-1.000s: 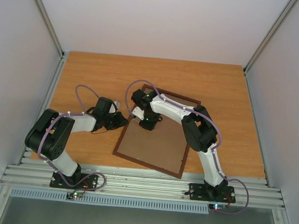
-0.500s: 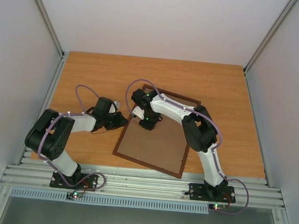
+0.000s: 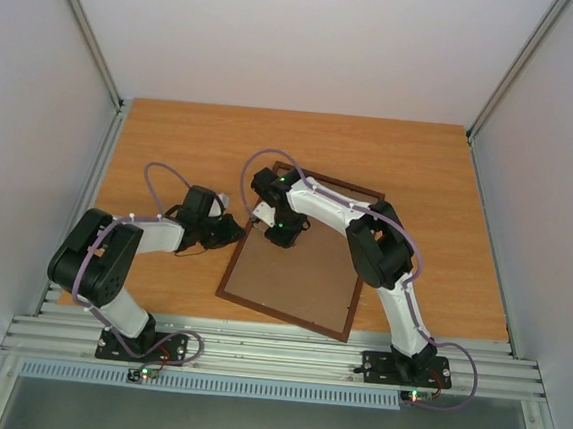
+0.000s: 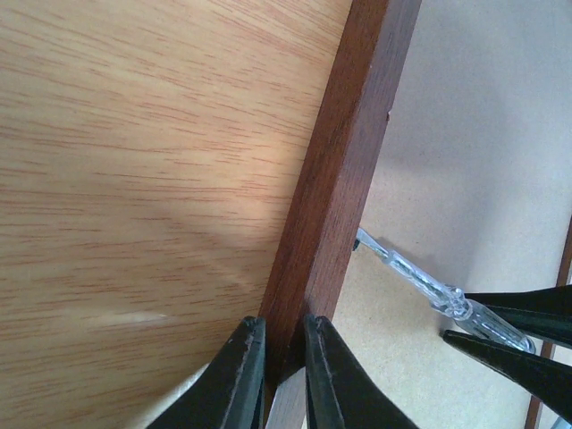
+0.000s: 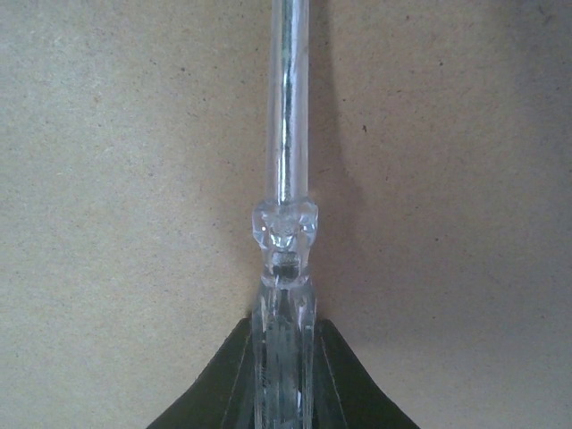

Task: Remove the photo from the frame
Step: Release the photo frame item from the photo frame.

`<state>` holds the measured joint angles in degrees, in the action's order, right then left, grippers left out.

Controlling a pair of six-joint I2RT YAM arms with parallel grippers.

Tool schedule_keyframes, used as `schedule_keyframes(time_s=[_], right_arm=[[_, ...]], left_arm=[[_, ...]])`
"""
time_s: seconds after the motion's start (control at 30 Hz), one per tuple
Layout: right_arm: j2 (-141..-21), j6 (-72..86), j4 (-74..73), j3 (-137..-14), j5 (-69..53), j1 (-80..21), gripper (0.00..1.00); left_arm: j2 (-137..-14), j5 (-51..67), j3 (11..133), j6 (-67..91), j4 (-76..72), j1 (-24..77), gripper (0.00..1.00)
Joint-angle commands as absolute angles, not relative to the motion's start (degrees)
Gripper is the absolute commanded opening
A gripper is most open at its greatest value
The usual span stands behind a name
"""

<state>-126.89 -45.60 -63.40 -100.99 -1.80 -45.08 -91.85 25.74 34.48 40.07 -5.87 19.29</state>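
Orange wood-grain worktop [image 3: 173,134], white walls on three sides, aluminium rails [image 3: 274,354] along the near edge.

Frame [image 3: 280,315] flat on the worktop, centre to centre-right, skewed with the far end leaning right. Face down, brown hardboard back [image 3: 296,276] up. Near edge just short of the rails. Photo out of sight, only the back showing.

Left arm [image 3: 113,250] reaching in from the left. Left jaws nearly closed, one finger [image 4: 237,375] on the outer face of the frame's dark reddish-brown left side bar [image 4: 335,179] and the other on its inner face. Clamped on the wood, touching both sides.

Right arm [image 3: 383,253] bent over the far half of the frame. Right jaws nearly closed on the clear plastic handle of a screwdriver [image 5: 288,179]. Metal shaft pointing straight out ahead of the fingers, low over the hardboard. Seen from the left wrist: screwdriver [image 4: 420,281] angled across the back, tip against the inner edge of the same side bar, near the left jaws.
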Motion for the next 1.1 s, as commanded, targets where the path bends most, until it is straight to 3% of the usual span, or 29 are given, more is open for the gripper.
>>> schedule_keyframes(time_s=[0.0,0.53,1.07], right_arm=[[-128.1,-44.9,-63.6,-103.3,-3.6,-45.9,0.01],[-125.5,-42.4,-64.5,-107.1,-10.2,-48.5,0.01],[-120.7,-40.1,-61.5,-96.1,-5.5,-47.5,0.01]], left_arm=[[-92.2,27.0,32.7,40.3,-5.1,19.7,0.13],[-90.3,27.2,29.7,41.8,-7.3,19.9,0.13],[-87.7,25.9,29.1,41.0,-5.4,19.9,0.13]])
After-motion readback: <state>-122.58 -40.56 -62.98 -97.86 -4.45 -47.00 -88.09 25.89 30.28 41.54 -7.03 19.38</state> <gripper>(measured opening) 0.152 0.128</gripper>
